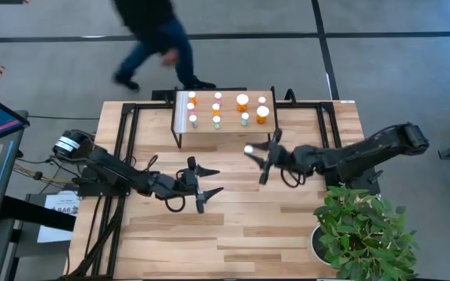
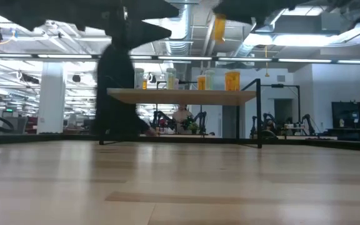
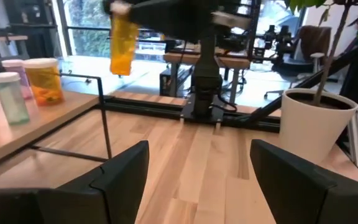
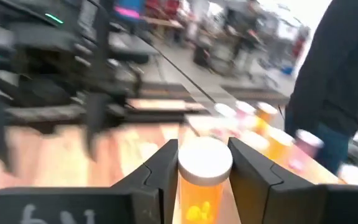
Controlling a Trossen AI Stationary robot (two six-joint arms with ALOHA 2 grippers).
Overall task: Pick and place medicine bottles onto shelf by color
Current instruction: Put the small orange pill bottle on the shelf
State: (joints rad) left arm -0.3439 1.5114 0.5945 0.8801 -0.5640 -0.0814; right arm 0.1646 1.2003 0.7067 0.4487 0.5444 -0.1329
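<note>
The shelf (image 1: 225,125) stands at the table's far middle with several medicine bottles upright on it, orange, pinkish and pale green, all white-capped (image 3: 45,79). An orange medicine bottle (image 4: 202,199) with a white cap (image 1: 250,150) hangs in the air just in front of the shelf's near edge, with my right gripper (image 1: 256,156) shut on it. It also shows high up in the low view (image 2: 220,28) and the left wrist view (image 3: 122,40). My left gripper (image 1: 219,180) hovers open over the table's middle, left of the bottle, with nothing between its fingers (image 3: 126,177). My right gripper pinches the orange bottle's body just below the cap (image 4: 182,186) between its two fingers, one on each side. The fingers come in about level from the table's right. The bottle is lifted clear of the table, roughly upright with its cap up.
A potted plant (image 1: 362,234) in a white pot (image 3: 316,124) stands at the near right corner. Black frame rails (image 1: 127,133) run along the table's sides. A person (image 1: 158,39) walks past beyond the far edge. Bare wood lies in front of the shelf.
</note>
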